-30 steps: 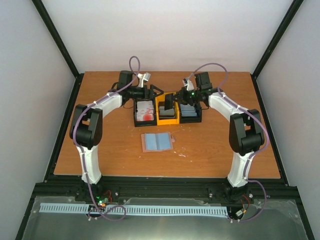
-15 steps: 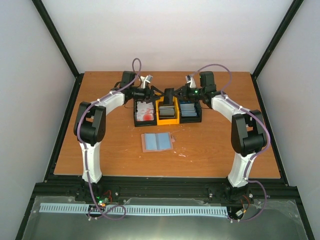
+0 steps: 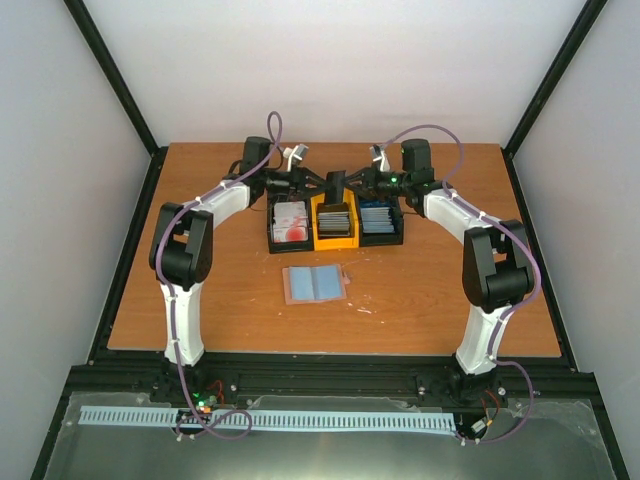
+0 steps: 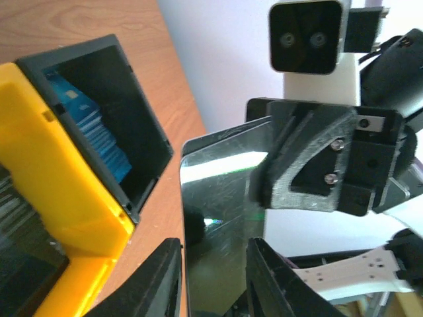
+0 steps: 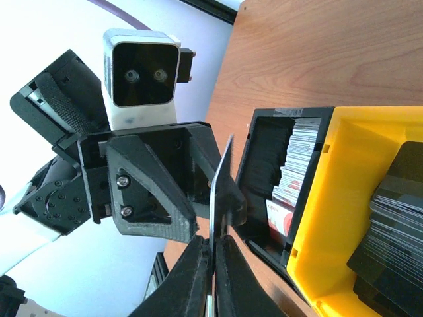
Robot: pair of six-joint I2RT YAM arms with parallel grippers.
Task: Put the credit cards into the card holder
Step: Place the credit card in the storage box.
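Right fingers (image 5: 188,277): clenched on the lower edge of a dark grey credit card (image 4: 213,198), which is seen edge-on between them in the right wrist view and stands upright

Left fingers (image 4: 155,281): set one on each side of the same card, still a little apart. Whether they actually grip it cannot be told from the pictures. The card's glossy face is turned towards the left wrist camera

Position of the card: in the air between the two wrists, above the far end of the yellow bin (image 3: 335,241), clear of the stacks below

Containers, a row of three bins touching side by side at the far middle of the tabletop (image 3: 420,310):
- left black bin (image 3: 290,246): holds white cards with red blotches (image 3: 291,225), stacked
- yellow bin, centre: holds a stack of dark grey cards (image 3: 335,218)
- right black bin (image 3: 381,240): holds blue cards (image 3: 377,218), stacked on edge

Card holder (image 3: 315,284): lies open and flat on the tabletop, just nearer the arm bases than the bins, apart from them. Its pockets are pale blue; whether any card sits in them cannot be made out

Both arms reach inward from their bases and meet over the bins
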